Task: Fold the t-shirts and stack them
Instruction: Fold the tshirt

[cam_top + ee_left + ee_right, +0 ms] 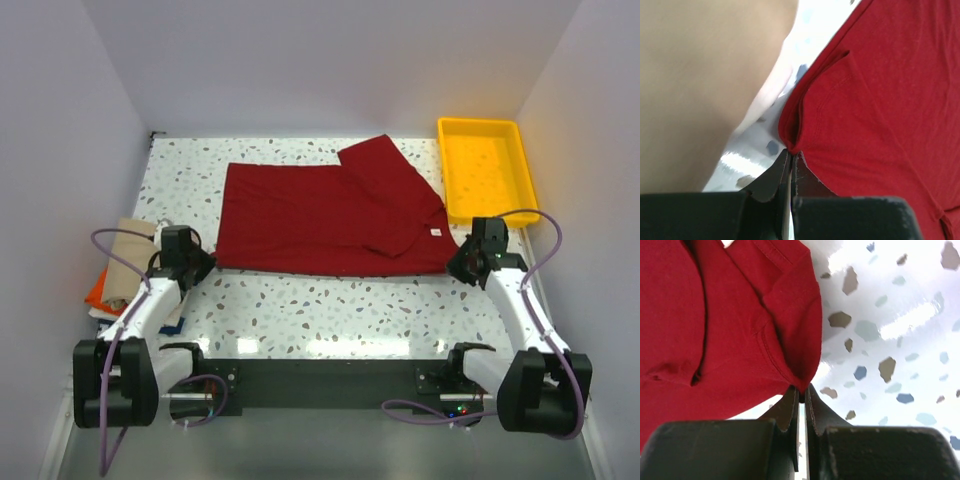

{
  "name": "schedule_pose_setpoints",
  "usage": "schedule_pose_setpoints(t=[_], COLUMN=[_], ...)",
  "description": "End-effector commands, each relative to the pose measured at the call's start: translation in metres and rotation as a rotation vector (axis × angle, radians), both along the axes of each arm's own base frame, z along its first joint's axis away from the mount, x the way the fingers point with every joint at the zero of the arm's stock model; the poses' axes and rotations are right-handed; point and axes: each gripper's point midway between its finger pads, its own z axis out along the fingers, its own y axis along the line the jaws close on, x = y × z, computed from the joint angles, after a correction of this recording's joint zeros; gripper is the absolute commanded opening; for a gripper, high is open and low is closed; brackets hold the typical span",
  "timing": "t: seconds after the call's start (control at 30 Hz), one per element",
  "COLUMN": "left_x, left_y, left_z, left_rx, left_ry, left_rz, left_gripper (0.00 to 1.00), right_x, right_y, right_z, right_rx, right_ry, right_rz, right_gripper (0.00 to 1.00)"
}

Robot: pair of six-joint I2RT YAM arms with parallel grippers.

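The left gripper [203, 266] and right gripper [463, 266] each pinch a near corner of the red shirt [320, 215]; its length runs between them.

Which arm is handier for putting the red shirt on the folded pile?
Probably left: the folded pile lies beside the left pincer; the right pincer is far off, by the yellow tray.

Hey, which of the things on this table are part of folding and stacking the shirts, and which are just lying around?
Part of the job: the dark red t-shirt, pinched at its near corners by the left gripper and right gripper; the folded tan shirt and orange shirt, piled at the left edge.
Just lying about: the yellow tray in the far right corner.
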Motion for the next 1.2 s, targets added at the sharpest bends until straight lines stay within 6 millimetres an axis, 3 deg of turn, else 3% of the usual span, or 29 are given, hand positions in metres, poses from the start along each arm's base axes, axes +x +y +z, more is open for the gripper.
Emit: schedule_pose_setpoints(t=[0.0,0.13,0.23,0.3,0.33,0.37,0.4,0.43,0.5,0.67,0.93,1.03,1.17], left_x=[-0.015,-0.028,-0.034,-0.035,-0.034,-0.031,-0.029,-0.024,-0.02,-0.001,0.017,0.016,0.017], left_y=[0.007,0.008,0.009,0.009,0.006,0.006,0.005,0.004,0.004,-0.004,-0.029,-0.036,-0.036], left_z=[-0.002,-0.006,-0.01,-0.009,-0.006,0.0,0.005,0.014,0.027,0.061,0.07,0.071,0.076], left_rx=[0.043,0.049,0.053,0.061,0.057,0.06,0.067,0.075,0.086,0.086,0.028,0.012,0.025], left_ry=[-0.004,0.004,0.011,0.007,-0.005,-0.018,-0.032,-0.055,-0.086,-0.155,-0.184,-0.186,-0.198], left_rz=[0.014,0.023,0.022,0.012,-0.005,-0.01,-0.03,-0.049,-0.065,-0.135,-0.282,-0.321,-0.343], left_gripper=[0.0,0.0,0.0,0.02,0.09,0.25,0.32,0.45,0.51,0.55,0.55,0.54,0.55], right_x=[-0.024,-0.036,-0.042,-0.042,-0.041,-0.037,-0.031,-0.026,-0.017,0.001,0.025,0.031,0.039], right_y=[-0.008,-0.007,-0.01,-0.009,-0.009,-0.007,-0.008,-0.006,-0.002,0.006,0.088,0.11,0.117], right_z=[-0.003,-0.006,-0.008,-0.006,-0.004,0.002,0.007,0.014,0.022,0.03,0.013,0.004,-0.011], right_rx=[-0.014,-0.006,-0.018,-0.014,-0.012,-0.007,-0.016,-0.017,-0.01,0.008,0.157,0.201,0.209], right_ry=[0.031,0.042,0.062,0.057,0.048,0.03,0.008,-0.018,-0.054,-0.096,-0.133,-0.148,-0.134], right_rz=[-0.07,-0.083,-0.092,-0.093,-0.088,-0.074,-0.061,-0.029,0.009,0.072,0.276,0.295,0.284], right_gripper=[0.0,0.0,0.07,0.24,0.34,0.41,0.51,0.54,0.58,0.6,0.54,0.51,0.49])
